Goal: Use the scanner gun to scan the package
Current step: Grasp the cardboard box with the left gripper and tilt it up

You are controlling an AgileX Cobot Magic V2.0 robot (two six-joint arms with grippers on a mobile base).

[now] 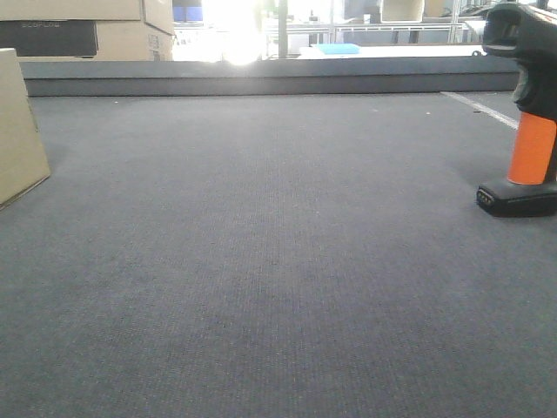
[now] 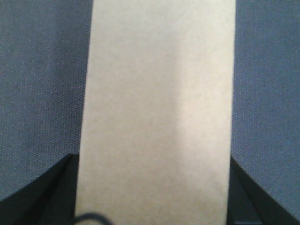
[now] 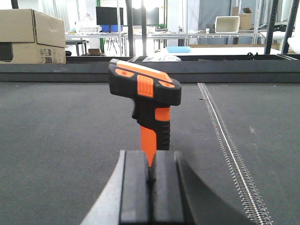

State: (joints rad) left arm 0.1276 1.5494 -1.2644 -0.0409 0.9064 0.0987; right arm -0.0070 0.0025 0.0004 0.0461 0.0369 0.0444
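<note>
At the far left of the front view the package (image 1: 17, 131) stands on the grey mat (image 1: 261, 261), cut off by the picture's edge: plain tan cardboard with its visible face unmarked and its right edge slanting outward toward the bottom. In the left wrist view the same box fills the middle as a smooth tan strip, its long axis running from bottom to top, away from the left gripper (image 2: 152, 206). The gripper's dark fingers (image 2: 42, 197) show at either lower corner, spread with the box between them. Its edges hide their inner sides, so I cannot tell whether they press on the cardboard. Behind, at the upper left, sit stacked boxes (image 1: 87, 30) with a dark band, beyond a low dark ledge (image 1: 261, 78) that crosses the back. The mat stretches between box and scanner, which stand well apart. A white line (image 1: 479, 109) slants across the mat near the scanner gun (image 1: 526, 131). The scanner stands upright on its flat black foot at the right edge, with an orange handle and a black head whose nose faces left toward the package. In the right wrist view it stands in the centre with its long axis vertical. The right gripper (image 3: 152, 155) is before it, pads clenched together to a thin seam and hiding the handle's base. A toothed strip (image 3: 229, 150) runs along the mat on the right.
</note>
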